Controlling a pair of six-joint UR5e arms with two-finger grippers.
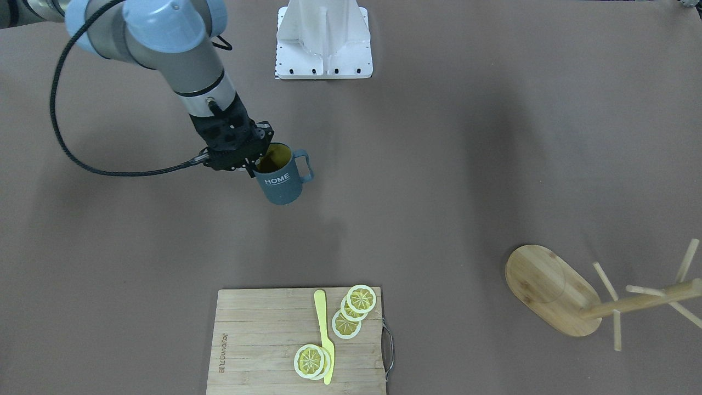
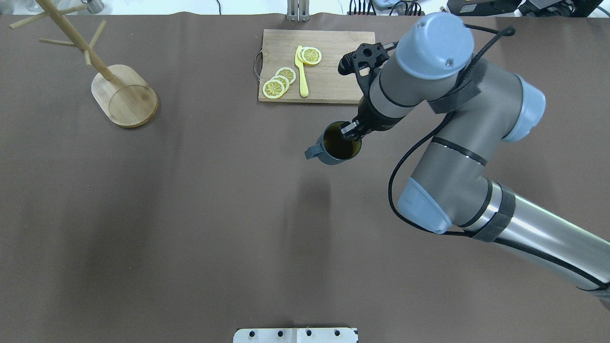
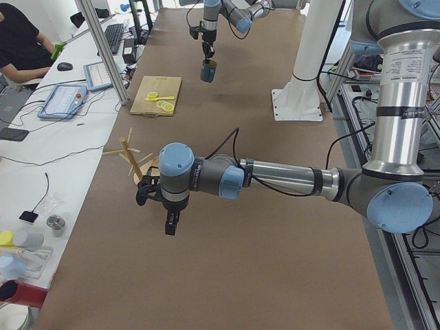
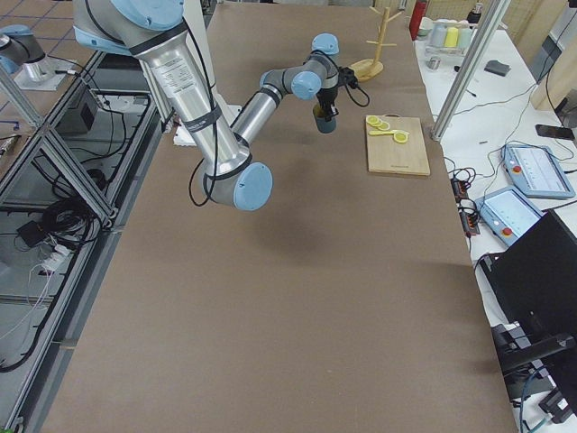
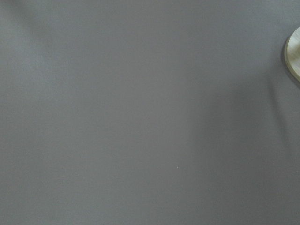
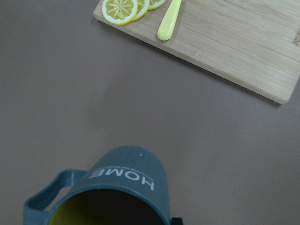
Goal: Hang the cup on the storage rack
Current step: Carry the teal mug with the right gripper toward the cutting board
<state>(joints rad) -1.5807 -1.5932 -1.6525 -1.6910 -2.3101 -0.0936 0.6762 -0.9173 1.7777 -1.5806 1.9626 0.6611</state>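
The dark blue-grey cup (image 1: 281,184) with "HOME" lettering hangs upright above the table, its handle toward the storage rack side. My right gripper (image 1: 258,159) is shut on the cup's rim, one finger inside the yellowish interior; it also shows in the overhead view (image 2: 351,131). The cup shows in the overhead view (image 2: 339,148) and the right wrist view (image 6: 124,183). The bamboo storage rack (image 2: 125,95) stands far off on the table's left side, at the right in the front view (image 1: 548,288). My left gripper (image 3: 170,227) hovers near the rack; I cannot tell whether it is open or shut.
A bamboo cutting board (image 2: 329,62) with lemon slices (image 2: 279,81) and a yellow knife (image 2: 301,71) lies just beyond the cup. A white mount base (image 1: 323,41) sits at the robot's edge. The rack's base edge (image 5: 294,56) shows in the left wrist view.
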